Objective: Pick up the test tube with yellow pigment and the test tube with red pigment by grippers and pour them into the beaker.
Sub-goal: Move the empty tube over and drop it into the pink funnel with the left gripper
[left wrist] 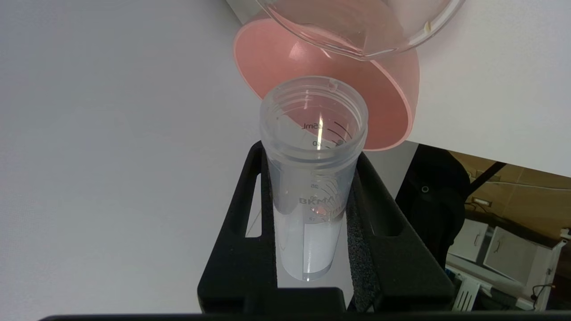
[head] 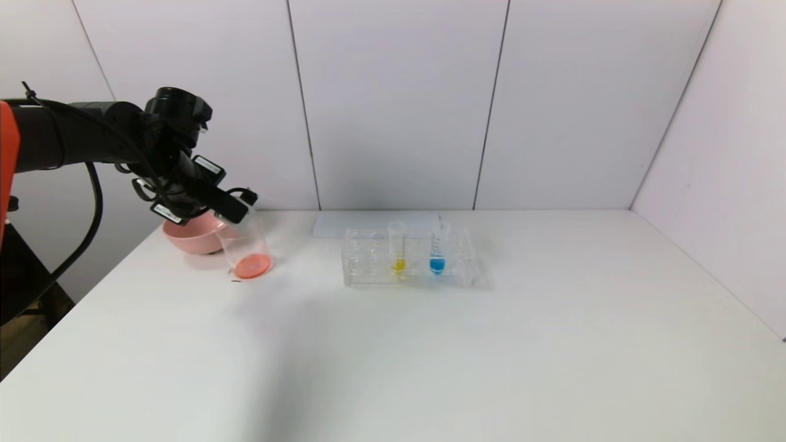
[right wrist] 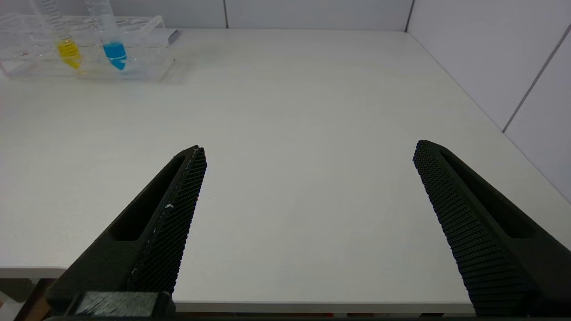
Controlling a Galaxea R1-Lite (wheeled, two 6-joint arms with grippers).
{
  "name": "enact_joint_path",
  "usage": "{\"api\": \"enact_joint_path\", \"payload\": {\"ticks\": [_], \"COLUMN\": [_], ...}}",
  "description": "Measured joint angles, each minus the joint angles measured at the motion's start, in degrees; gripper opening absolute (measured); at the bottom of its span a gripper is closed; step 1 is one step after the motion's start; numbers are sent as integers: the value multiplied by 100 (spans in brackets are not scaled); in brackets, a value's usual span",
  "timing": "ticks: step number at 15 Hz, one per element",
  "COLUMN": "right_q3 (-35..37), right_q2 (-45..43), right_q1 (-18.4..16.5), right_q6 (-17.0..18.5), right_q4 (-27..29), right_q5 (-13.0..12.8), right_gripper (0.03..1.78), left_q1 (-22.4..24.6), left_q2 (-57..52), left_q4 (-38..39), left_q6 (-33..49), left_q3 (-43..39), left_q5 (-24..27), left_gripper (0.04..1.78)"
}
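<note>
My left gripper [head: 236,207] [left wrist: 310,154] is shut on the test tube with red pigment [head: 244,212] [left wrist: 312,196]. I hold the tube tipped, mouth down, over the rim of the beaker [head: 247,245] [left wrist: 357,31]. The tube looks clear and drained. Red-orange liquid lies in the beaker's bottom. The test tube with yellow pigment [head: 397,245] [right wrist: 66,44] stands upright in the clear rack [head: 368,270] [right wrist: 147,31]. My right gripper [right wrist: 308,149] is open and empty, low over the table's near right part, out of the head view.
A pink bowl [head: 187,236] [left wrist: 392,107] sits right behind the beaker at the table's far left. A blue-liquid tube [head: 437,248] [right wrist: 112,47] stands in the rack beside the yellow one. A white sheet [head: 344,224] lies behind the rack. Walls close the back and right.
</note>
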State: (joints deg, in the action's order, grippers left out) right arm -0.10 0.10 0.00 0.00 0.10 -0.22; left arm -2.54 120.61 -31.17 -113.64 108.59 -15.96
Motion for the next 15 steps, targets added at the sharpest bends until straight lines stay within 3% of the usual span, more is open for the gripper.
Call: {"api": "enact_joint_path", "payload": {"ticks": [7,10,15], "right_q3": [0,0,0], "right_q2": [0,0,0], "right_q1": [0,0,0], "right_q6": [0,-2,-2], "right_q4": [0,0,0], "right_q5": [-2,1,-2], "right_gripper": [170,170,170], "left_q1": [39,59,305], "left_q2": [-295,-546,-874], "left_q4": [9,4,-57], "left_q6": [112,755,1965], "left_q3": [-262,-372,-441], "left_q5": [26,152,1040], "left_gripper": [46,46,46]}}
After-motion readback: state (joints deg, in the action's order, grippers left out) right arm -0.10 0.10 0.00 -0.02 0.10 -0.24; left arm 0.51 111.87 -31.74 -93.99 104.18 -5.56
